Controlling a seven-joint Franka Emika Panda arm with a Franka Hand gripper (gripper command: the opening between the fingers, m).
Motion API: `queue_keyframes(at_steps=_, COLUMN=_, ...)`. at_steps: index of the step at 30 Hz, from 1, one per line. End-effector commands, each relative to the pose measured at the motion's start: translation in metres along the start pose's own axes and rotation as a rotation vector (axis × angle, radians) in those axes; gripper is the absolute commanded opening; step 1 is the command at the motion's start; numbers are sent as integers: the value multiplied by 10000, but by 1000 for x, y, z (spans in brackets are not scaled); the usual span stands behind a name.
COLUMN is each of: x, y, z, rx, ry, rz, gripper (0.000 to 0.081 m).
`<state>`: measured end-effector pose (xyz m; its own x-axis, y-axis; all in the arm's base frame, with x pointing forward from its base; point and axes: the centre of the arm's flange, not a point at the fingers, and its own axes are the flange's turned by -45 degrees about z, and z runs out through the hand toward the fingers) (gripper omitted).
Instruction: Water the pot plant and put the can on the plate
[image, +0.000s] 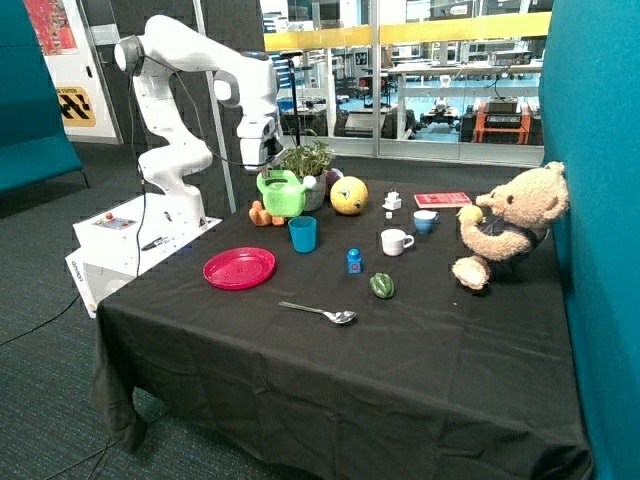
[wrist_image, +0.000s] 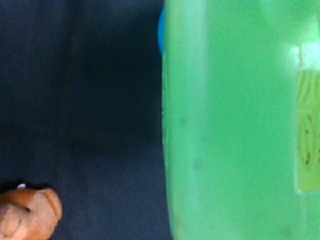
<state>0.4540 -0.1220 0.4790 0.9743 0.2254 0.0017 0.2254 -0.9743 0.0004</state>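
Gripper (image: 266, 168) clenched on the can (image: 284, 194) handle, can held above table w/ long axis roughly level, spout pointing at the pot plant (image: 308, 170) beside it; plate (image: 239, 268) bare.

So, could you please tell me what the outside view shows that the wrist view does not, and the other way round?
Only the outside view shows the pot plant, the pink-red plate, the spoon, the teddy bear, and the arm's tool at the top of the watering can.

Only the wrist view shows the can's side wall up close, filling most of the picture.

Both show the green can, the black tablecloth, the blue cup (a sliver at the can's edge in the wrist view) and the orange toy beside the can.
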Motion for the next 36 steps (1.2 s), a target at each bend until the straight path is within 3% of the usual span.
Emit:
queue_keyframes(at_steps=1, x=-4, y=14, z=-3, rx=3, ry=-17, rz=546, gripper=0)
queue_keyframes(at_steps=14, x=-18, y=32, z=2, rx=3, ry=-17, rz=1259, gripper=0)
queue_keyframes(at_steps=36, x=-28, y=73, z=28, rx=2, ry=-18, rz=1964, gripper=0)
